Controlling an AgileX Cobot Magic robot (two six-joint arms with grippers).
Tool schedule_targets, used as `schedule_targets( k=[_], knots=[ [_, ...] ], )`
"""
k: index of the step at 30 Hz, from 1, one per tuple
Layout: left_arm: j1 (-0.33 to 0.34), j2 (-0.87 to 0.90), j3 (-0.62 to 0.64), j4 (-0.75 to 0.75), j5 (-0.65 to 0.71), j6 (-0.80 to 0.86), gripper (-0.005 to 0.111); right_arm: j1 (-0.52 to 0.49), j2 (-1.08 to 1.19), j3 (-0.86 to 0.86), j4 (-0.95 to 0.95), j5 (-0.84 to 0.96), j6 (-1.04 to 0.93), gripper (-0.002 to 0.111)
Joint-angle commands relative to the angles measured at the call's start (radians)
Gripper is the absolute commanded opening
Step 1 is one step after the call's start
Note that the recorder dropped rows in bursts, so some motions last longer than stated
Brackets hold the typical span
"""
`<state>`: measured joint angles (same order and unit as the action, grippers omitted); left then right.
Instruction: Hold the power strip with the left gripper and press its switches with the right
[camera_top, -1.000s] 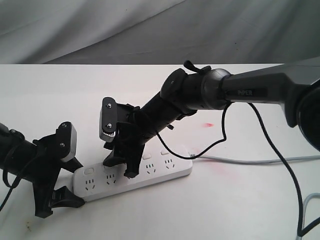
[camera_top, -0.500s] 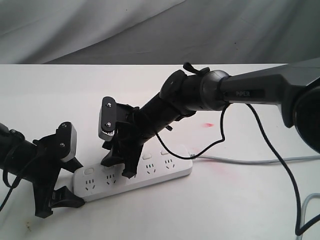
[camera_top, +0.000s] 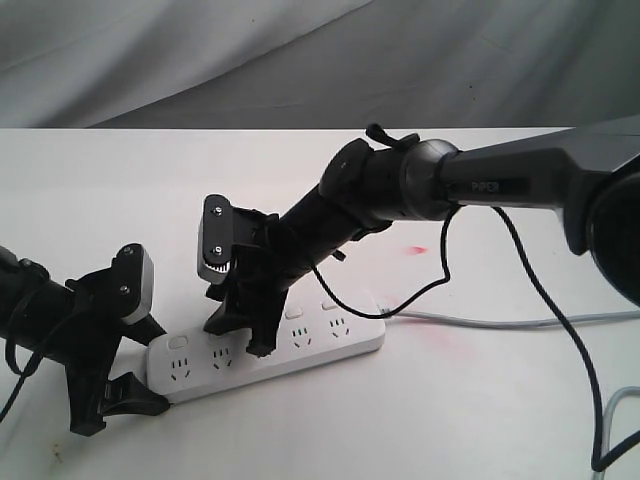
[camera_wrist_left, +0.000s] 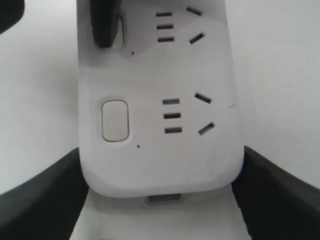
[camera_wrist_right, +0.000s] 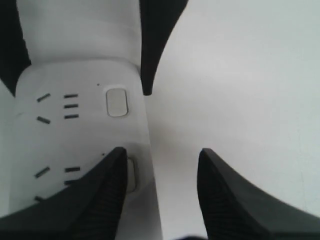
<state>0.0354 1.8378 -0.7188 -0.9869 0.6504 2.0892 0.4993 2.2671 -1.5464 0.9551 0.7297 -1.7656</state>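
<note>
The white power strip (camera_top: 320, 340) lies on the white table (camera_top: 120, 190), its grey cord (camera_top: 500, 322) trailing right. My left gripper (camera_top: 150, 365) is shut on the strip's left end; in the left wrist view its black fingers (camera_wrist_left: 40, 200) press both sides of the rounded end (camera_wrist_left: 160, 160). My right gripper (camera_top: 242, 338) stands open over the strip. One fingertip (camera_wrist_right: 107, 185) rests on the strip beside the second switch (camera_wrist_right: 131, 174), partly covering it, and the other (camera_wrist_right: 225, 190) hangs over bare table. The end switch (camera_wrist_right: 116, 102) (camera_wrist_left: 115, 120) is uncovered.
A black cable (camera_top: 560, 330) loops from the right arm down to the table at the right. A small red mark (camera_top: 415, 249) shows on the table behind the strip. Grey cloth (camera_top: 300, 60) hangs as a backdrop.
The right gripper shifted slightly left along the strip and came back to where it was. The left gripper and the strip have not moved.
</note>
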Motion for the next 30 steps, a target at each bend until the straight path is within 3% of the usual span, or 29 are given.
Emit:
schedule_targets(
  k=[1, 12, 30],
  knots=[
    [-0.004, 0.001, -0.008, -0.006, 0.004, 0.003, 0.053, -0.008, -0.066, 0.014, -0.053, -0.005, 0.011, 0.043],
    [-0.004, 0.001, -0.008, -0.006, 0.004, 0.003, 0.053, -0.067, -0.096, 0.064, -0.090, -0.013, 0.032, 0.043],
    [-0.004, 0.001, -0.008, -0.006, 0.004, 0.003, 0.053, -0.065, -0.049, 0.072, -0.051, -0.004, 0.010, 0.043]
  ],
)
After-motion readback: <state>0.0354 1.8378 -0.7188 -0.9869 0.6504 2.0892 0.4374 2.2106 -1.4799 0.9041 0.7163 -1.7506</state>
